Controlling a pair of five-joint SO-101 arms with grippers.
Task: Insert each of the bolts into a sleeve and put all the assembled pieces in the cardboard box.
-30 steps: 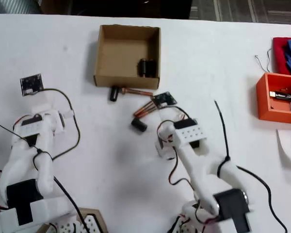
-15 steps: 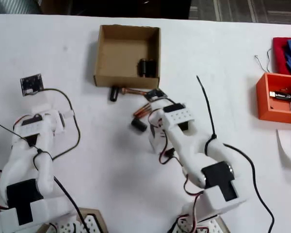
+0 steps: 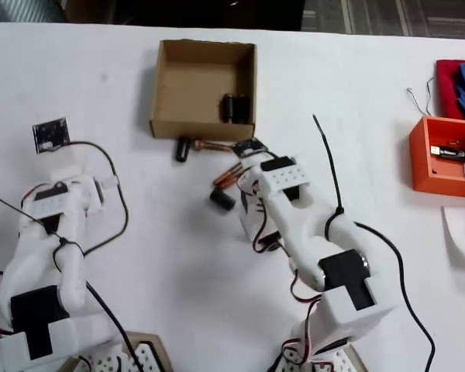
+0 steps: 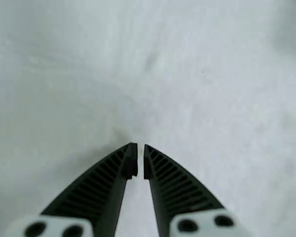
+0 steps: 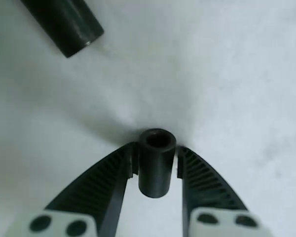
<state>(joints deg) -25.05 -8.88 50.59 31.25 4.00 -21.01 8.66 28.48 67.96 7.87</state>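
cardboard box (image 3: 192,81): dark piece (image 3: 232,108) inside | bolt (image 3: 211,146) beside its near wall | sleeve (image 3: 222,199) beside an arm (image 3: 296,208)

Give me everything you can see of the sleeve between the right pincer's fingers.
The sleeve is a short, matte black tube, plastic or rubber by its look. Its round bore is open at the end pointing away from the right pincer and looks empty. The pincer's ribbed black fingers press its two sides near their tips. The white table lies below; I cannot tell whether the sleeve rests on it. A second sleeve lies apart.
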